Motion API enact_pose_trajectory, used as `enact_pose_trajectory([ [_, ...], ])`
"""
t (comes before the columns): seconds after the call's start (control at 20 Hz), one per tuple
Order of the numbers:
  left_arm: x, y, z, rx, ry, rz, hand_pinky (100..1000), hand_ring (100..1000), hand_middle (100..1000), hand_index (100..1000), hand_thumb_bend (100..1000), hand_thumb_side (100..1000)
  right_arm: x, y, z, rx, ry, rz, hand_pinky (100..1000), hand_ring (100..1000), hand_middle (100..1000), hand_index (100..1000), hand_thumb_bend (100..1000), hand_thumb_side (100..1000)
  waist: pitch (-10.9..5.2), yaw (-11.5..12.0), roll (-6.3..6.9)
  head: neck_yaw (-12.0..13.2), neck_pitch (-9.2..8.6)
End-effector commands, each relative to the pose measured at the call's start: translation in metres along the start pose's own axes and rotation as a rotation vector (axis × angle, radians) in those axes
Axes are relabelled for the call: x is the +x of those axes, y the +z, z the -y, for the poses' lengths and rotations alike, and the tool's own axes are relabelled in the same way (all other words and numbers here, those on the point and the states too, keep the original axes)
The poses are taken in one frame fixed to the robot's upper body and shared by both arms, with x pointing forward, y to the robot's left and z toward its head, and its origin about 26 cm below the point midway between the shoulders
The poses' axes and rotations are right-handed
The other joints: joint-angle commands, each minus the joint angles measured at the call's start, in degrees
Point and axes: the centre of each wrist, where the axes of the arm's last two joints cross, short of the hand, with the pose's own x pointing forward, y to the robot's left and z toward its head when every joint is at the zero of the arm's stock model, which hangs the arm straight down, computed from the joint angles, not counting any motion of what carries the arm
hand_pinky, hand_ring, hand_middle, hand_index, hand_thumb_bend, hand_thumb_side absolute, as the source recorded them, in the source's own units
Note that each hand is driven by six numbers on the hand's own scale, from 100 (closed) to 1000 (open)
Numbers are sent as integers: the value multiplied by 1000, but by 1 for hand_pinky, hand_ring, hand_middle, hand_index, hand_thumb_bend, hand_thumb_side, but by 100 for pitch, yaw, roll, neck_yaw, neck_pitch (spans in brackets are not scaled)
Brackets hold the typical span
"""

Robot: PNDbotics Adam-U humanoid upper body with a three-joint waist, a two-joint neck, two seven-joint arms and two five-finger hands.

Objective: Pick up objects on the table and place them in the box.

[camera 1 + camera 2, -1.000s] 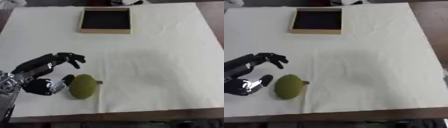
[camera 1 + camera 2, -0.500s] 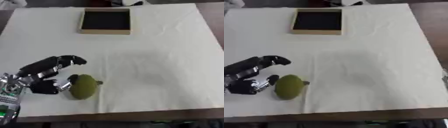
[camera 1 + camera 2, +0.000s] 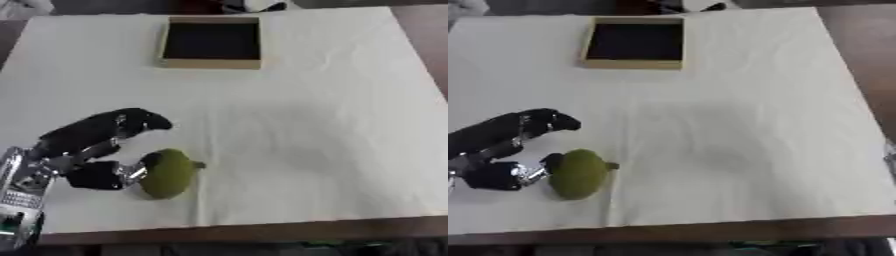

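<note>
Fruit point(image 3: 167, 173), one only, green and oval with a short stem, lies near the table's point(image 3: 332, 125) front edge on the white cloth. Left hand point(image 3: 96, 150) sits just beside it, thumb touching its left side, fingers curved above but not closed round it. One box point(image 3: 211, 42), dark inside, stands far back.

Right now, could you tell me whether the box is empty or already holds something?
Empty: the box shows only its dark bottom, and the green fruit lies on the table by the left hand.
</note>
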Motion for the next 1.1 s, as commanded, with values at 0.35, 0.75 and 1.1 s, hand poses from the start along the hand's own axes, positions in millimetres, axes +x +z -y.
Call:
enact_pose_trajectory([
  [0.35, -3, 2, -4, -210, -130, 123, 923, 832, 855, 975, 125, 915, 4, -5, 1, 10, 3, 19, 752, 672, 586, 737, 100, 443, -114, 14, -17, -22, 29],
  [0.75, -5, 0, 0, -227, -126, 128, 912, 832, 855, 979, 100, 978, 4, -5, 1, 9, 3, 18, 753, 673, 586, 738, 100, 445, -89, 14, -25, 6, 29],
  [1.1, -11, -8, 11, -281, -153, 152, 919, 837, 857, 985, 125, 1000, 4, -5, 0, 8, -3, 19, 753, 673, 585, 738, 100, 446, -82, -5, -29, 21, 29],
])
